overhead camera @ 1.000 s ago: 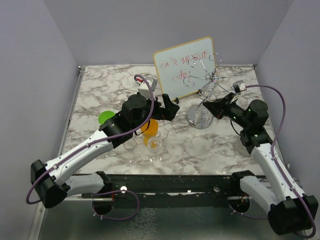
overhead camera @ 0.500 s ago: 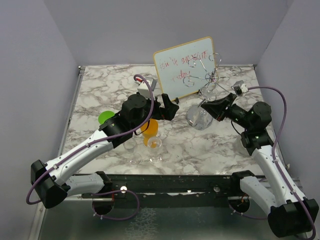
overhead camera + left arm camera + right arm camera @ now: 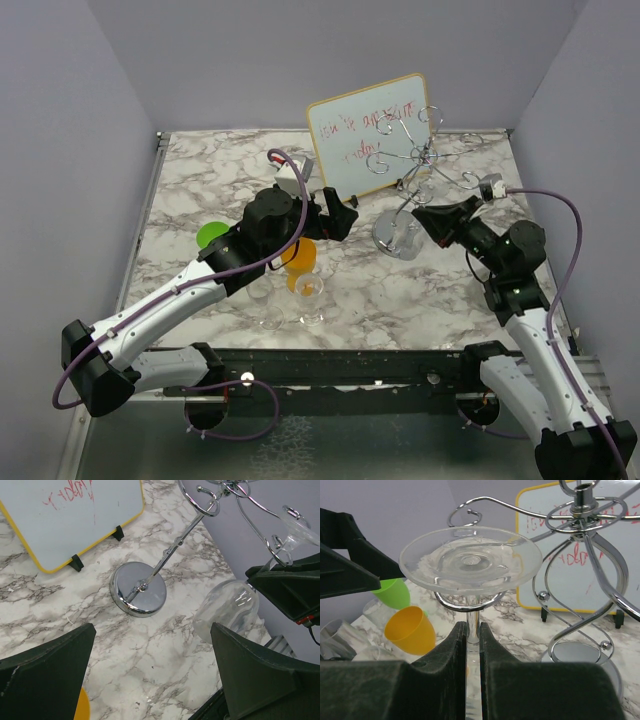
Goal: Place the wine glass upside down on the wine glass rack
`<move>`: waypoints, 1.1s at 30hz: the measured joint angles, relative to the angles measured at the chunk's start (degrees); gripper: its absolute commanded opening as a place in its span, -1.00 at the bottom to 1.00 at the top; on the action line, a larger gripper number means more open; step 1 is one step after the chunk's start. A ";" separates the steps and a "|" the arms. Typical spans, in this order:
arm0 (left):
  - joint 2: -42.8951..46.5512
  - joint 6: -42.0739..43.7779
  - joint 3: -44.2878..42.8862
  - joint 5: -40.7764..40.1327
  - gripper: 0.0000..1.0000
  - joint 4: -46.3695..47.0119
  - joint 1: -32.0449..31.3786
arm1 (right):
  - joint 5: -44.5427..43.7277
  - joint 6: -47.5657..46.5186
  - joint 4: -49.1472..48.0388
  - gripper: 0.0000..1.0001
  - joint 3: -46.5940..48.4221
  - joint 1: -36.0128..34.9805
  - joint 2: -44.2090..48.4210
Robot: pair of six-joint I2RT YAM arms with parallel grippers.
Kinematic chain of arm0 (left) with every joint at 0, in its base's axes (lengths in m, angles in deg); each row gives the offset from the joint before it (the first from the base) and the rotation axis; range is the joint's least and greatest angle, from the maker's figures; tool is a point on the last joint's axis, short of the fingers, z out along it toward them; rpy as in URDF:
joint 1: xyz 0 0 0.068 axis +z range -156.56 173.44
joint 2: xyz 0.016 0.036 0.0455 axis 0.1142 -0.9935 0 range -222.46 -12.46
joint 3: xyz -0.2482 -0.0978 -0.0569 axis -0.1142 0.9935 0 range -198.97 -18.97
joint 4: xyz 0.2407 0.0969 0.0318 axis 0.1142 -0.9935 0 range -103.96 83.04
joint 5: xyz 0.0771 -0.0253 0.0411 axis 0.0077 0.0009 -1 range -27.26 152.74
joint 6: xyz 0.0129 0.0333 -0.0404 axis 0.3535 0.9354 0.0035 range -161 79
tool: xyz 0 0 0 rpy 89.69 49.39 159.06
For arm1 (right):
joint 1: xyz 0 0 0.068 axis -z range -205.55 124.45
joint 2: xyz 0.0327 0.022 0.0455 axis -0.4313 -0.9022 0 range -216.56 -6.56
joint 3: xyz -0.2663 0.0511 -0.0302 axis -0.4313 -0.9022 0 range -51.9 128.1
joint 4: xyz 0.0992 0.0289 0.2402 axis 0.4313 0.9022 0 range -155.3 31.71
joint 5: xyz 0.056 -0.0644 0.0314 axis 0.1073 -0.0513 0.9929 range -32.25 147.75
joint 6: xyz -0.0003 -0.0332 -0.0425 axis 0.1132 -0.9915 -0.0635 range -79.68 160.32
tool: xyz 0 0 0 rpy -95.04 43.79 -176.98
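Note:
The wine glass [image 3: 470, 560] hangs upside down, its round foot lying on top of a curled loop of the silver wire wine glass rack [image 3: 580, 515]. My right gripper [image 3: 473, 627] is shut on the glass stem just under that loop. In the top view the right gripper [image 3: 428, 218] is beside the rack [image 3: 415, 160], above its shiny disc base [image 3: 390, 240]. In the left wrist view the glass bowl [image 3: 227, 607] hangs below the loop, right of the base [image 3: 137, 595]. My left gripper [image 3: 150, 680] [image 3: 340, 215] is open and empty, left of the rack.
A tilted whiteboard [image 3: 365, 130] with red writing stands behind the rack. An orange cup [image 3: 300, 262], a green cup [image 3: 212, 235] and two clear glasses [image 3: 310, 295] sit under the left arm. Grey walls close in the marble table [image 3: 200, 180].
My right arm has swung its wrist and elbow out to the right while holding the glass by the rack. The left arm has not moved.

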 measured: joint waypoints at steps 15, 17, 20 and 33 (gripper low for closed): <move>0.00 1.25 -0.02 1.64 0.98 -0.90 0.07 | -5.03 0.96 3.23 0.01 0.00 -0.35 -1.25; 0.00 1.57 -0.02 1.70 0.98 -1.33 0.07 | -5.53 1.11 4.37 0.17 0.00 -0.33 -0.07; 0.00 2.34 -0.02 1.68 0.98 -1.70 0.09 | -5.99 1.46 6.10 0.39 0.00 -0.35 2.32; 0.02 6.95 -5.57 4.44 0.69 -11.47 0.11 | -9.42 4.13 28.98 0.49 4.66 -0.35 11.30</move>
